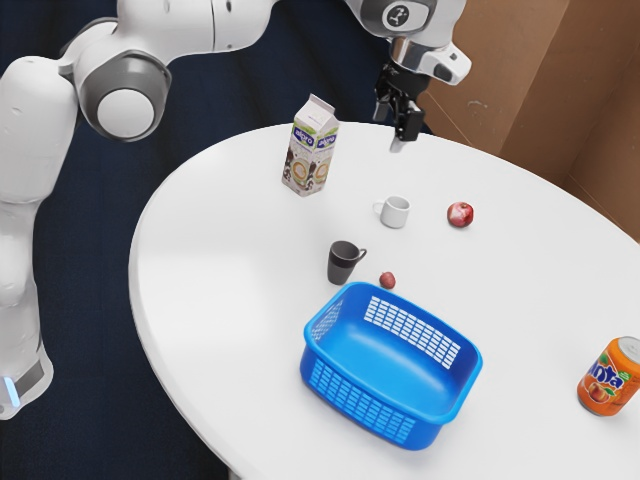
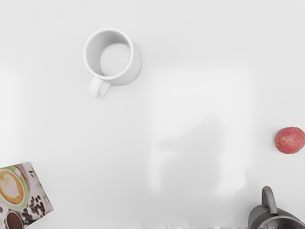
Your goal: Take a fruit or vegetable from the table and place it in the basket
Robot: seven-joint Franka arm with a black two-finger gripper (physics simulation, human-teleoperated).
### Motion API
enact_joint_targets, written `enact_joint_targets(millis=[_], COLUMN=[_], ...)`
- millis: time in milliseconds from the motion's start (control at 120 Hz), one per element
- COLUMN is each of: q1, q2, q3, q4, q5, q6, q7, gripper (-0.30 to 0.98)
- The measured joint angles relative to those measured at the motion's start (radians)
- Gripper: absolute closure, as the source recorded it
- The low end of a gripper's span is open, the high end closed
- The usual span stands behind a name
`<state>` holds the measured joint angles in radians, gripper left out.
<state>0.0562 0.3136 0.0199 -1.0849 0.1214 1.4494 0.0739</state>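
Exterior view: hand (image 1: 396, 122) up over the worktop's (image 1: 225, 225) far edge, released, fingers apart with nothing between them; red apple (image 1: 460, 214) sits on the worktop near the white mug (image 1: 395, 211), smaller red fruit (image 1: 387, 280) lies between the dark mug (image 1: 342, 261) and blue basket (image 1: 391, 362), both candidates outside the basket. Wrist view: small red fruit rests near the dark mug's handle, ungrasped, so nothing is done beyond positioning, and choosing one, reaching, gripping, lifting, carrying and dropping it in all look left.
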Motion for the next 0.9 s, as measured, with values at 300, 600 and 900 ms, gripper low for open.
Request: enact_joint_targets(millis=[300,600,900], q1=[0.000,-0.010,-0.010], q2=[-0.012,0.010,0.165], q3=[0.019,-0.032,-0.052], q4=[0.001,0.000,0.007], q5=[-0.017,-0.031,-0.030], q6=[-0.006,0.003,0.133], q7=[0.015,-0.010,-0.031], gripper=[0.00,0.00,0.00])
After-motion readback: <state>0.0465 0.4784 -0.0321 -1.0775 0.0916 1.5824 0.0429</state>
